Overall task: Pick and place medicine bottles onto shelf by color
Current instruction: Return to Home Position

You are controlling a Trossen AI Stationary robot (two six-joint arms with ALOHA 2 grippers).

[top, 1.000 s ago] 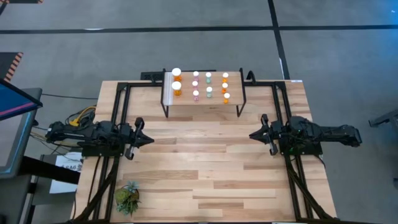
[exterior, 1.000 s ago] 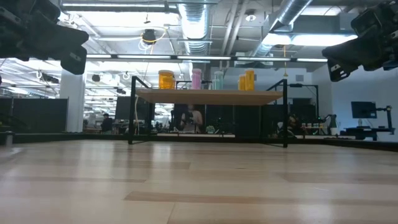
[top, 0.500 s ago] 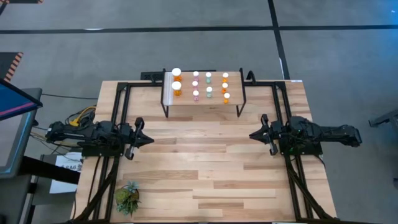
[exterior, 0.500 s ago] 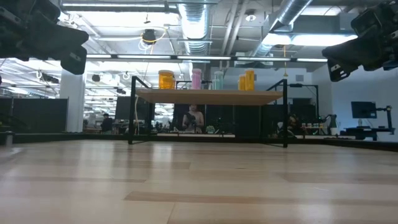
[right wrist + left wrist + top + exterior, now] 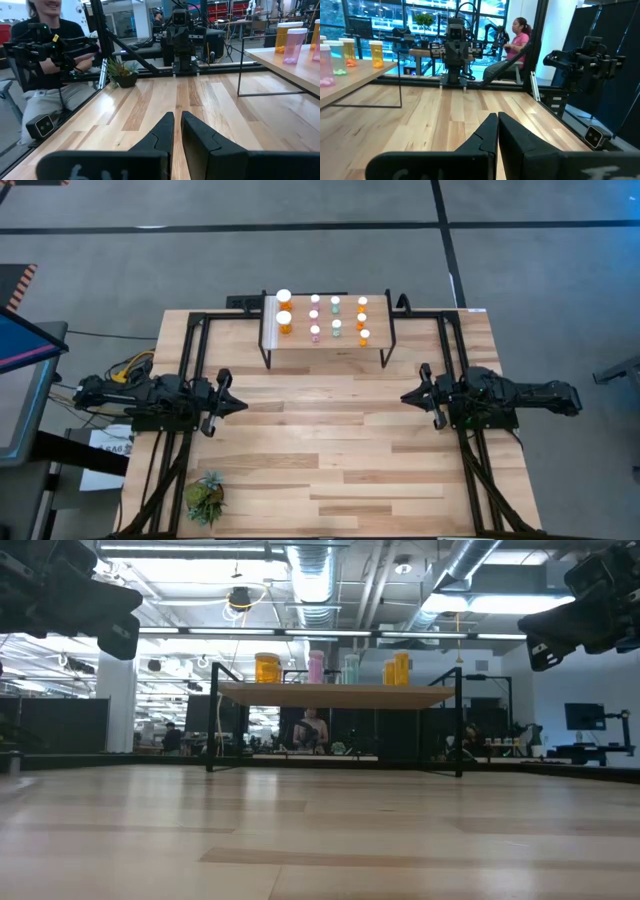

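Wooden shelf (image 5: 379, 320): white-capped orange, pink, seemingly green bottles (image 5: 336, 330); left gripper (image 5: 243, 404) clenched, right gripper (image 5: 405, 396) slightly open.

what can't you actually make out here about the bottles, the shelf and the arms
High view: the medicine bottles are too small; labels and contents are unreadable.
Low view: the front bottles hide the rows behind them on the shelf.
Wrist views: the picture edges cut the shelf off, so only a few bottles show.
Low view: the left gripper and right gripper, waiting at either side of the table, are mostly cut off at the top corners.
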